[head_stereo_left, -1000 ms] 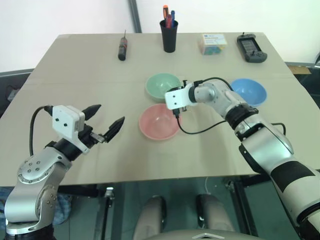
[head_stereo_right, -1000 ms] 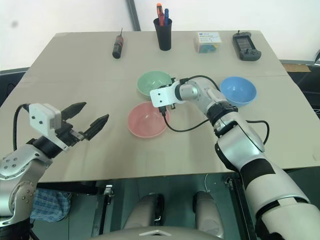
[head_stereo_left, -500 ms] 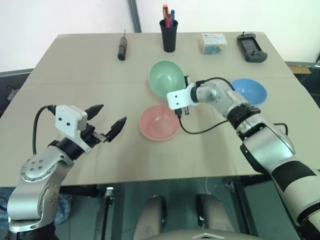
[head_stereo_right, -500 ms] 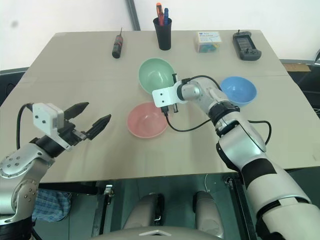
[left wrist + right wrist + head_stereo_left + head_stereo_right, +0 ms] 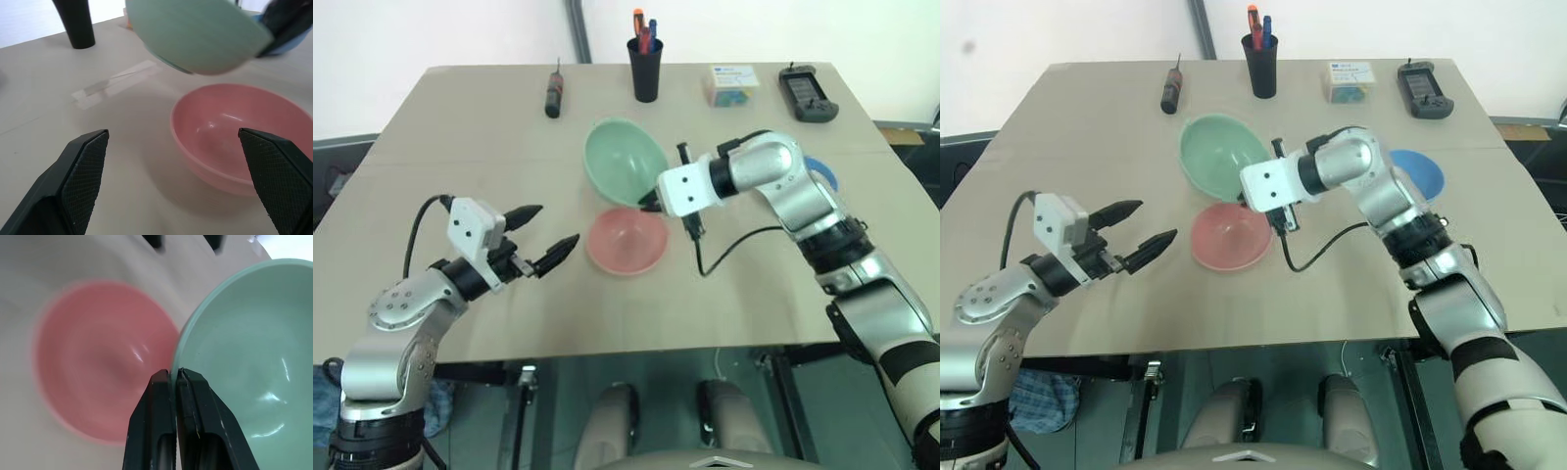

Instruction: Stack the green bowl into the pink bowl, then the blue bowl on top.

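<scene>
The green bowl [image 5: 623, 160] hangs tilted above the table, just behind the pink bowl [image 5: 626, 241]. My right gripper [image 5: 173, 375] is shut on the green bowl's near rim [image 5: 254, 347], and the pink bowl [image 5: 98, 362] lies below it. The pink bowl rests upright on the table. Most of the blue bowl [image 5: 824, 173] is hidden behind my right arm, at the right. My left gripper [image 5: 558, 223] is open with nothing in it, low over the table to the left of the pink bowl [image 5: 234, 147] and pointing at it.
Along the table's far edge [image 5: 489, 70] stand a black pen cup [image 5: 644, 67], a dark screwdriver [image 5: 552, 94], a small box [image 5: 732, 84] and a black handheld device [image 5: 806, 94]. A black cable [image 5: 724, 250] droops from my right wrist over the table.
My right gripper closed on the green bowl's rim, lifted it off the table and drew it back toward the pink bowl, tilting it. My left gripper edged slightly right.
</scene>
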Robot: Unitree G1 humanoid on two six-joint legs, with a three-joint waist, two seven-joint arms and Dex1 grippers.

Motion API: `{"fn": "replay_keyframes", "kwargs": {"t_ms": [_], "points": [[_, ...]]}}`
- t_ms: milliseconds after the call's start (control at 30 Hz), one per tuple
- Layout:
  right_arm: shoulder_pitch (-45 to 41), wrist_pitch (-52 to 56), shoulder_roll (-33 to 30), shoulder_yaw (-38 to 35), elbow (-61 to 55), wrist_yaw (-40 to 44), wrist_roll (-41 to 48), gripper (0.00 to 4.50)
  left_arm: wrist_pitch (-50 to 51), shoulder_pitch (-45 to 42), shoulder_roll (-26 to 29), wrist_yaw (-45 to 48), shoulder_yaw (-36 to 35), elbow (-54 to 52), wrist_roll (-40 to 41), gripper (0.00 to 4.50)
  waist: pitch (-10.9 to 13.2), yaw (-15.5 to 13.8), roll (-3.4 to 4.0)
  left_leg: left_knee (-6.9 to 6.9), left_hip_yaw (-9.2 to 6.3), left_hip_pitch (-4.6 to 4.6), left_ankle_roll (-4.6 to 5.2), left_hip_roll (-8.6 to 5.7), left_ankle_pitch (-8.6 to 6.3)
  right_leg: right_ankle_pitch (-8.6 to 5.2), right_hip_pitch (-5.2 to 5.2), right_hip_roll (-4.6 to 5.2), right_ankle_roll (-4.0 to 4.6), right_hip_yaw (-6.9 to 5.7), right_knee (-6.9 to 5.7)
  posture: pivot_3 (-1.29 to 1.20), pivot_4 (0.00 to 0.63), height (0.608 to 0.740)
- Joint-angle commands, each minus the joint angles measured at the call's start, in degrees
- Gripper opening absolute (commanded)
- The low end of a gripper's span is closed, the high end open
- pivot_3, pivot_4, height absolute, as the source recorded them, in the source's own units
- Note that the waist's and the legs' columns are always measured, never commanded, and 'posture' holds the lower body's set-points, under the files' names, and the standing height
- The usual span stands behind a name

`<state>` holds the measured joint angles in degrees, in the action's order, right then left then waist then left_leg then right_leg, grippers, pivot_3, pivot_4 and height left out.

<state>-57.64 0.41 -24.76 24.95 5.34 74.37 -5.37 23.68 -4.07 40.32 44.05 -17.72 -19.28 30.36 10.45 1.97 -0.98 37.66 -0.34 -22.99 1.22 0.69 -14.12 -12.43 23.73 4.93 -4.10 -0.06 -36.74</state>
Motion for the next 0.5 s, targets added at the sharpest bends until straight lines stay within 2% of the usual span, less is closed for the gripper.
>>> {"fn": "replay_keyframes", "kwargs": {"t_ms": [33,267,500], "points": [[1.9,8.5,-1.4,0.4,-12.2,2.0,2.4,0.12,-1.7,-2.5,1.6,2.9,0.7,1.7,-0.3,4.5,0.0,0.1,0.0,0.0,0.01,0.0,0.0,0.0,0.0,0.0,0.0,0.0,0.0,0.0,0.0,0.0,0.15,0.74],[3.7,15.1,-3.2,1.6,-18.3,1.2,1.8,0.12,-2.4,-4.5,2.6,6.9,1.9,4.0,-0.1,4.5,0.0,0.0,-0.01,0.01,0.03,0.0,0.0,-0.03,0.0,0.0,-0.01,0.02,-0.01,0.0,0.0,0.0,0.15,0.74],[3.7,13.8,-4.2,2.5,-16.8,-0.7,-0.4,0.12,-2.4,-5.5,2.7,10.4,2.0,4.6,1.0,4.5,0.0,0.0,-0.01,0.01,0.04,0.0,0.0,-0.03,0.0,0.0,0.0,0.02,-0.01,0.0,0.0,0.0,0.15,0.74]]}}
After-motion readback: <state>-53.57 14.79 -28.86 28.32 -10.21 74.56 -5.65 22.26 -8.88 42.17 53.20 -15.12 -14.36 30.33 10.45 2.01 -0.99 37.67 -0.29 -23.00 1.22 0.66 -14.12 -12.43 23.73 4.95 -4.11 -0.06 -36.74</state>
